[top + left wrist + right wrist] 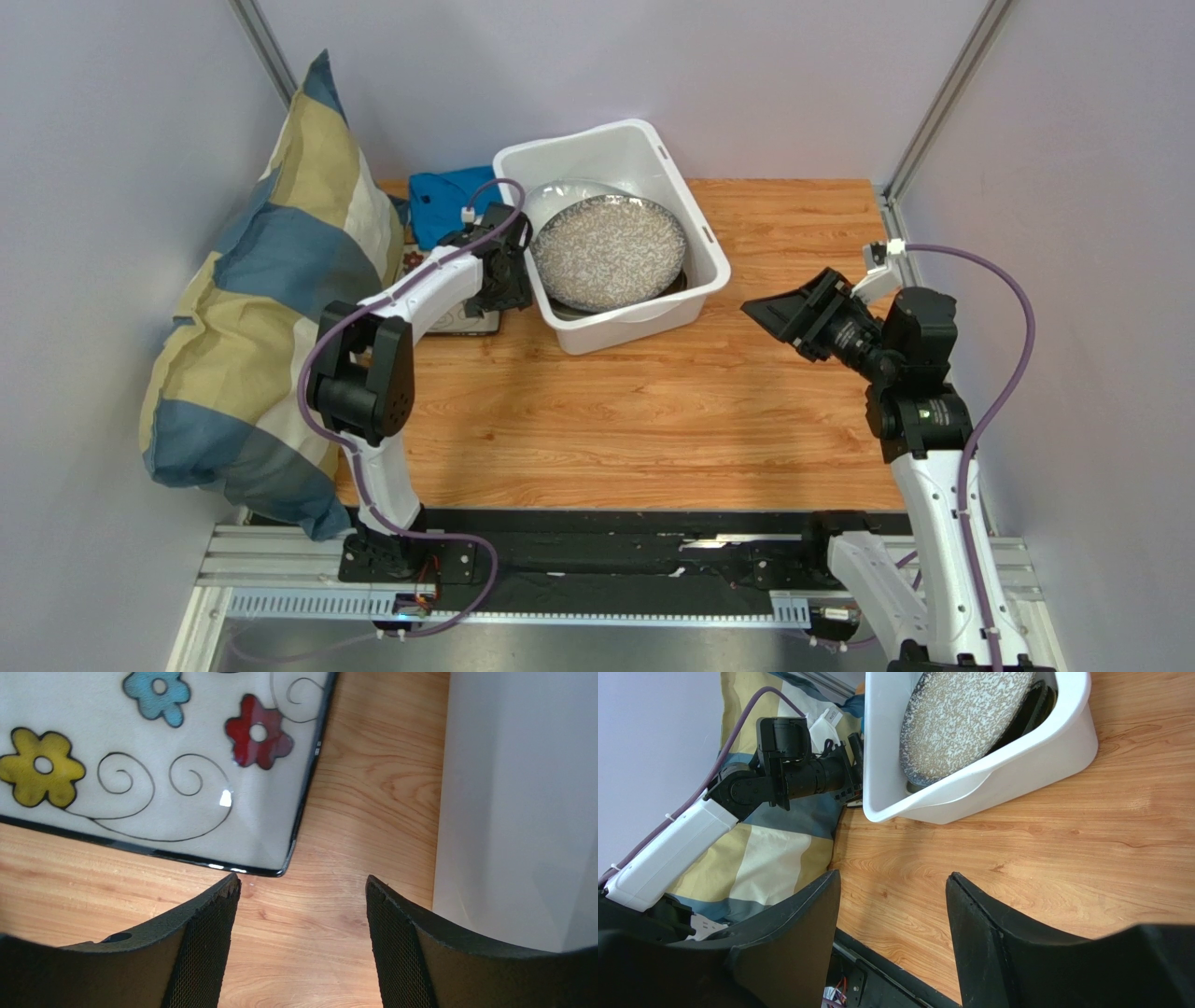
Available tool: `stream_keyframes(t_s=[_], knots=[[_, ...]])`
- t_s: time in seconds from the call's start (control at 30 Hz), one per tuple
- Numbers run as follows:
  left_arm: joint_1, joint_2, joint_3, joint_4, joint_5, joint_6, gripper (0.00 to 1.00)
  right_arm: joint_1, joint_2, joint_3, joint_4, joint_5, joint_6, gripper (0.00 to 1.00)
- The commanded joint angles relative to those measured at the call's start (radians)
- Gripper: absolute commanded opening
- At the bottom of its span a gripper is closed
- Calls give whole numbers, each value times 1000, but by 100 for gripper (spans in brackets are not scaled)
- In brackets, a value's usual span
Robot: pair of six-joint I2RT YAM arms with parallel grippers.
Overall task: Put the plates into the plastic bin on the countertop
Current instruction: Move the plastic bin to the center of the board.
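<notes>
Bright, even light, shadows soft, everything sharp. One small white glare on the floral plate, ten o'clock from centre in my left wrist view

The left arm stretches forward from a raised elbow, the left gripper pointing down, fingers apart and empty. The right arm stands upright, the right gripper aimed leftward, also spread and empty.

I'm seeing the floral square plate running off the left wrist view's top and left edges. From above, my left arm is covering most of it. The grey-speckled plate is hiding the dishes beneath it in the plastic bin; only a dark rim and part of a clear glass dish are showing.
</notes>
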Motion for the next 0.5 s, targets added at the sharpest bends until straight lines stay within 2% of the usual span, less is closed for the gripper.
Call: stream_keyframes(t_s=[0.0,0.13,0.27,0.47], knots=[[-64,29,56,84,42,63,73,-4,-16,13,-1,4,-15,61],[-65,55,93,47,-63,160,74,-4,-24,16,-13,5,-19,61],[-65,102,110,9,-192,339,74,-5,-33,11,-13,7,-14,61],[-65,124,72,35,-199,471,73,-4,-27,8,-6,4,-6,61]])
